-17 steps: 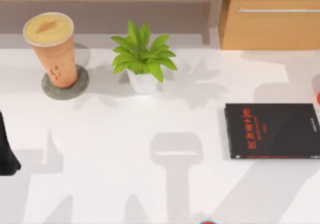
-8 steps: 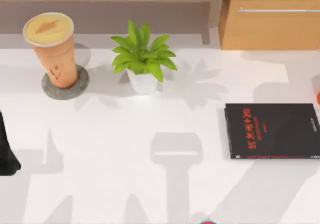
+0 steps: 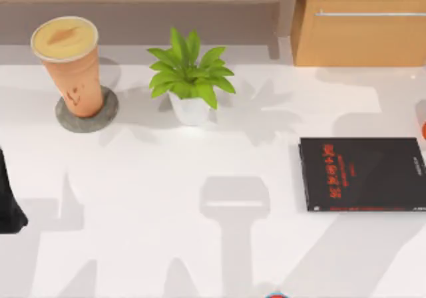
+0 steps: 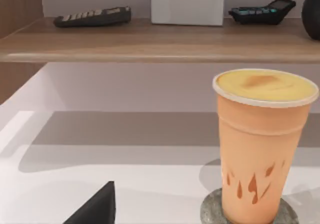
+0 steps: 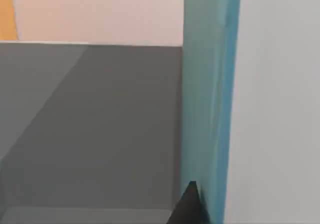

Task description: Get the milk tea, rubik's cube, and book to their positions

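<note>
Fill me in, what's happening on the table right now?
The milk tea stands upright on a round grey coaster at the table's far left, with the left arm at the left edge nearby. The right wrist view looks close at the teal book. A black book lies flat on the right.

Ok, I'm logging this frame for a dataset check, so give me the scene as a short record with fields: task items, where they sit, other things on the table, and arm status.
milk tea: upright on a round grey coaster, far left of the table
book: teal cover close before the right wrist camera, standing on edge
left arm: dark part at the table's left edge
other things: potted plant right of the milk tea; black book with red lettering lying flat at the right; wooden cabinet behind it
shelf: holds calculators
</note>
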{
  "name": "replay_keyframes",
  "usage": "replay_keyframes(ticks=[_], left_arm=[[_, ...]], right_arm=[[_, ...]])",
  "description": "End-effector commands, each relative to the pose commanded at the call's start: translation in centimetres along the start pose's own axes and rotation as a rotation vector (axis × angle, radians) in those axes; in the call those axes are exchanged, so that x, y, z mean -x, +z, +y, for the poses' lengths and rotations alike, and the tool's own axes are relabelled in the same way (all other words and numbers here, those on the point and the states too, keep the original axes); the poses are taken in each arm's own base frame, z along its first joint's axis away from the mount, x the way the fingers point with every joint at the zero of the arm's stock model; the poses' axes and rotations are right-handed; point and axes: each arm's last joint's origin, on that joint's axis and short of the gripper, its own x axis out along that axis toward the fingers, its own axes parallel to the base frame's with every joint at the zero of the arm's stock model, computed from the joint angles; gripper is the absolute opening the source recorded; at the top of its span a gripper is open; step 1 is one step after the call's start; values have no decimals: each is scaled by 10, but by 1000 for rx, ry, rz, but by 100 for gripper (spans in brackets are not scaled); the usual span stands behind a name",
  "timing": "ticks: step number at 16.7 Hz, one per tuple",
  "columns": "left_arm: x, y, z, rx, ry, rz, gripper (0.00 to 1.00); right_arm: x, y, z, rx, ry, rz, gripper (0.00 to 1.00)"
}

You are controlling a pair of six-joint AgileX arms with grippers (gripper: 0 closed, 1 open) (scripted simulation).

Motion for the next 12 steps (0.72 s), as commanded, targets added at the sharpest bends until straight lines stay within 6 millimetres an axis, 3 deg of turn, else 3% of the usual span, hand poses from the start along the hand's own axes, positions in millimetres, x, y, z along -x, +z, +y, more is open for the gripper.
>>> replay_keyframes(ticks=[7, 9, 12], left_arm=[[0, 0, 0, 0, 0, 0, 100], [0, 0, 0, 0, 0, 0, 100], [0, 0, 0, 0, 0, 0, 100]], right_arm=[[5, 8, 2, -4, -2, -7, 0], [12, 28, 5, -18, -31, -48, 0], [27, 80, 31, -70, -62, -175, 0]])
